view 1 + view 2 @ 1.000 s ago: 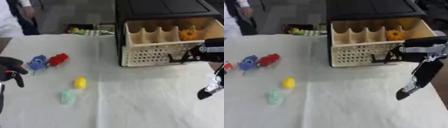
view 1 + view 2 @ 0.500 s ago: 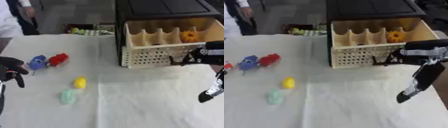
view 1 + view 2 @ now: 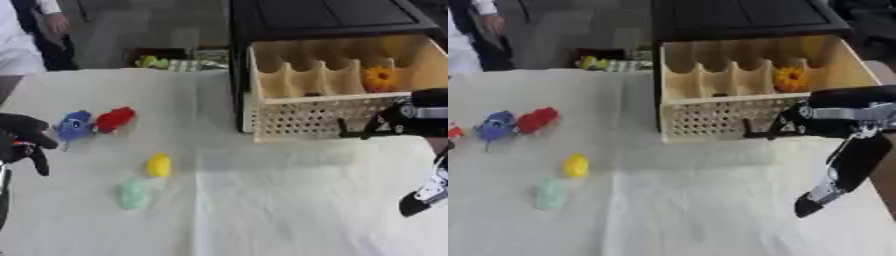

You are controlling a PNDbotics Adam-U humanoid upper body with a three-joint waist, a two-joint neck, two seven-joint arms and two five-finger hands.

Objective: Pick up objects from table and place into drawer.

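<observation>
Four small toys lie on the white cloth at the left: a blue one point(image 3: 74, 125) touching a red one point(image 3: 114, 119), with a yellow one point(image 3: 158, 165) and a pale green one point(image 3: 134, 194) nearer to me. The wooden drawer point(image 3: 315, 117) stands pulled out of a black cabinet point(image 3: 324, 15). An orange thing point(image 3: 379, 78) lies in its right compartment. My right hand point(image 3: 833, 180) reaches to the drawer's front, a bent finger hooked at it, pulling it out. My left hand point(image 3: 22, 140) shows at the left edge beside the blue toy, fingers relaxed and empty.
The drawer has wooden dividers and a perforated front with my right hand's dark finger at it. Small yellow-green things point(image 3: 166, 62) lie at the cloth's far edge beside the cabinet. A person in white stands at the far left. Bare cloth lies between the toys and my right hand.
My right hand has moved a little toward the table's near edge. The drawer front shows slightly farther out. The toys and my left hand have not moved.
</observation>
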